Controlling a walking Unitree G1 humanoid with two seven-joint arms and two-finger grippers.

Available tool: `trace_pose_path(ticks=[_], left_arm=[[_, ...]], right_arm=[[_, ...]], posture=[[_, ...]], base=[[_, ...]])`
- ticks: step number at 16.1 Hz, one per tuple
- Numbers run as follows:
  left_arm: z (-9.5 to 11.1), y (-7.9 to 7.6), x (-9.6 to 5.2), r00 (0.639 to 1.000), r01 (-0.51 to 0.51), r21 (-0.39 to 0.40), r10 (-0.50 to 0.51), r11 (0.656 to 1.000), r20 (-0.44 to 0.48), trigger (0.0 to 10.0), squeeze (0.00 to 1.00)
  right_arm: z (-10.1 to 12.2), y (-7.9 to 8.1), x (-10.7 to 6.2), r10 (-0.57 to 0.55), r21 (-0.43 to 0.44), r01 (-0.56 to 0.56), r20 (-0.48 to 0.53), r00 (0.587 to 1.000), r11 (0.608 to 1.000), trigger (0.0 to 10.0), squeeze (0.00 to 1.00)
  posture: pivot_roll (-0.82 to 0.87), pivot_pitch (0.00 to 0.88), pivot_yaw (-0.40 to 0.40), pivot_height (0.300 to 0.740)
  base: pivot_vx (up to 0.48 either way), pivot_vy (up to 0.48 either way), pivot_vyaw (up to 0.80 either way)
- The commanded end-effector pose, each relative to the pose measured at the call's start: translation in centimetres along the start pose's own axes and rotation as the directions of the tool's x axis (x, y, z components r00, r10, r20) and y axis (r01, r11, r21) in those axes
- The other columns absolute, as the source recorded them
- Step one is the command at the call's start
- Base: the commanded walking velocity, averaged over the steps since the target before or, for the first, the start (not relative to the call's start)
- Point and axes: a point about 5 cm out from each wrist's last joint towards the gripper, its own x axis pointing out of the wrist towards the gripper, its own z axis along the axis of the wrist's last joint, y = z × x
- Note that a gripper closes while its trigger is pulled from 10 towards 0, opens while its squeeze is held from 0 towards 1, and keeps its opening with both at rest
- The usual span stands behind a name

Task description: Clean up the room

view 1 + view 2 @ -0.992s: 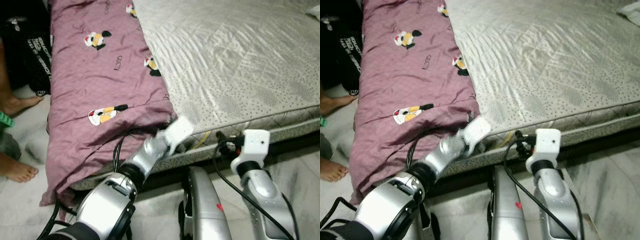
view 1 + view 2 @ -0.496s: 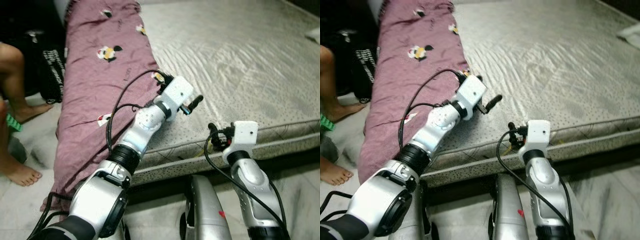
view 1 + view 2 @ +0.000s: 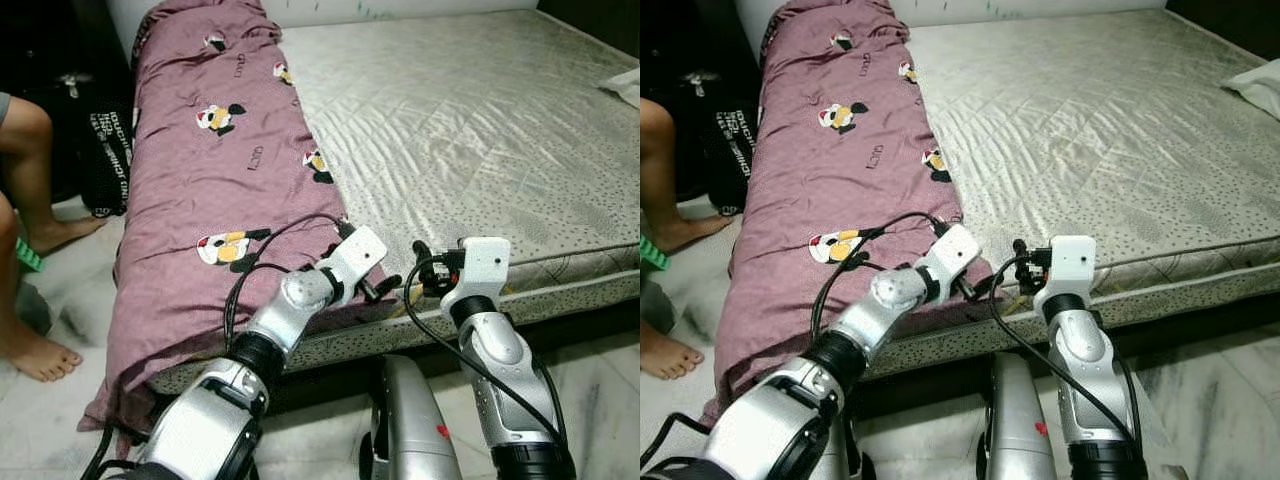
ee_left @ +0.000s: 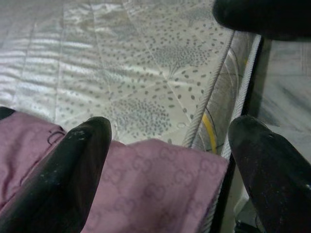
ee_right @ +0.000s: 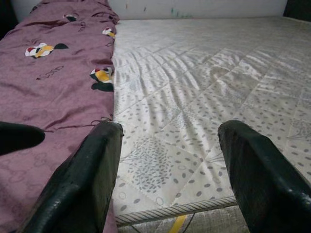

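A person's bare legs [image 3: 25, 250] stand on the floor far to the left, by a dark bag [image 3: 105, 130]. Next comes the purple blanket [image 3: 215, 190] with little cartoon birds, lying along the left side of the bed and hanging over its edge. The left gripper [image 4: 165, 141] is at the blanket's near corner, fingers spread wide, holding nothing. Just to its right the right gripper [image 5: 167, 160] waits at the edge of the grey mattress [image 3: 480, 130], fingers also spread wide and empty
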Motion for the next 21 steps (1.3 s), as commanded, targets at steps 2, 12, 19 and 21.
trace_pose_path(ticks=[2,12,19,21], left_arm=[[2.3,0.6,-0.2,0.984,-0.094,-0.035,0.098,0.995,0.148,10.0,0.0],[-10.8,7.0,-7.7,0.749,-0.632,-0.277,0.479,0.723,-0.458,10.0,0.0],[-11.3,5.2,-6.9,0.788,-0.576,-0.298,0.42,0.761,-0.451,10.0,0.0],[-8.9,7.6,-7.3,0.783,-0.62,-0.288,0.555,0.73,-0.279,10.0,0.0]], right_arm=[[-0.1,-0.1,0.2,0.001,-0.008,-0.001,0.0,1.0,1.0,10.0,0.0],[0.5,-1.8,0.0,-0.016,-0.015,0.016,0.003,1.0,1.0,10.0,0.0],[1.1,-1.1,0.7,0.002,0.005,-0.002,0.029,1.0,1.0,10.0,0.0],[1.2,-0.7,1.4,0.004,0.027,-0.005,0.043,0.999,1.0,10.0,0.0]], posture=[[-0.1,0.0,0.003,0.516],[-0.14,0.007,0.001,0.516],[-0.15,0.0,0.016,0.516],[-0.1,0.0,0.017,0.516]], base=[[0.0,0.0,0.0],[0.0,0.0,0.0],[0.0,0.0,0.0],[0.0,0.0,0.0]])
